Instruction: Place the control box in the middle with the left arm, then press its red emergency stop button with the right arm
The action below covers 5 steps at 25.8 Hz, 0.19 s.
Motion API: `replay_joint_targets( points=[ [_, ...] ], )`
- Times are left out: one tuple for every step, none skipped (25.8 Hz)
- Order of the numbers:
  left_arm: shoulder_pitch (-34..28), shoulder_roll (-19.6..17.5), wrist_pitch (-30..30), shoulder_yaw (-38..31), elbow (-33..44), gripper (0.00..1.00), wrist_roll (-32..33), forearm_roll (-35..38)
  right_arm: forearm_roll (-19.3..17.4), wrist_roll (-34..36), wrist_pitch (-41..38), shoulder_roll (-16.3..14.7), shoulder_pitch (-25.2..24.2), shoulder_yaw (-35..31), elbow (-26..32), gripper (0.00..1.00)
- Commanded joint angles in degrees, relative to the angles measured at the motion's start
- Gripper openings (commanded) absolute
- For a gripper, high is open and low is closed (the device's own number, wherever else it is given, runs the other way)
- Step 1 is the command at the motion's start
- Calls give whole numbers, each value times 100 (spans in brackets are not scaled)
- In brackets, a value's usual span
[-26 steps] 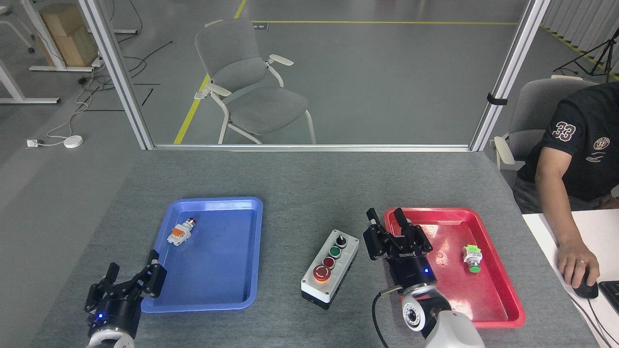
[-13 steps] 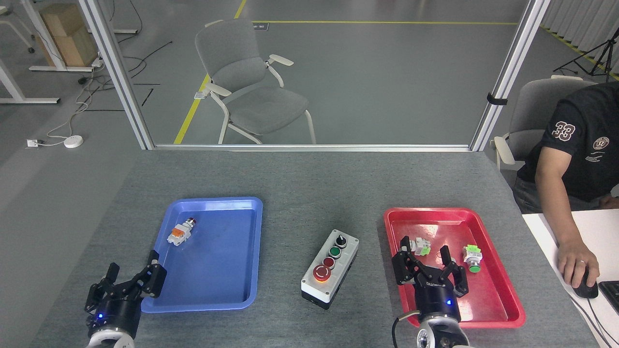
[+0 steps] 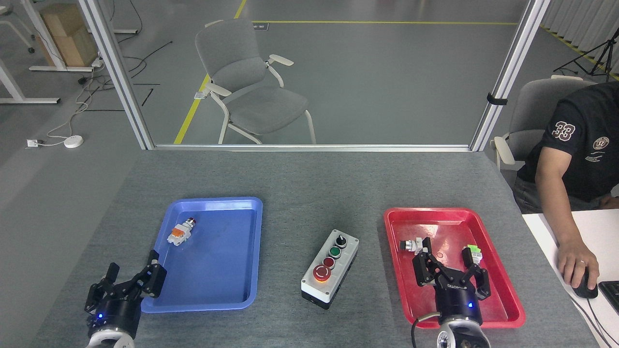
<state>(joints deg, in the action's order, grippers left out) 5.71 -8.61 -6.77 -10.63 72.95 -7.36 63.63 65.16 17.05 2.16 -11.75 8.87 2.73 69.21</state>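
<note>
— Two end effectors in view; where's the control box [image 3: 330, 268]?
— On the bare grey table [image 3: 300, 183], between the blue tray [image 3: 251, 241] and the red tray [image 3: 391, 241], its red emergency stop button [image 3: 321, 273] nearest me.
— And the end effectors?
— Left end effector [image 3: 130, 282] spread wide, empty, at the blue tray's near corner. Right end effector [image 3: 452, 270] also spread wide, empty, over the red tray.

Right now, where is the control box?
In the head view, the control box stands on bare grey tabletop, between the blue tray and red tray.
</note>
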Motion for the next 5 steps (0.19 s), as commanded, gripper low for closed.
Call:
replay_joint_targets(
  points=[
    [0,0,0,0,0,99,-2,0,-3,9,12,-21,-8,-10,-4,98],
    [0,0,0,0,0,99,-2,0,-12,9,12,-29,0,-10,-4,98],
    [0,0,0,0,8,99,-2,0,-3,17,12,-29,0,-10,-4,98],
    [0,0,0,0,0,99,-2,0,6,17,21,-29,-8,-19,-4,99],
    [0,0,0,0,0,99,-2,0,15,17,12,-65,-8,-19,-4,98]
  ],
)
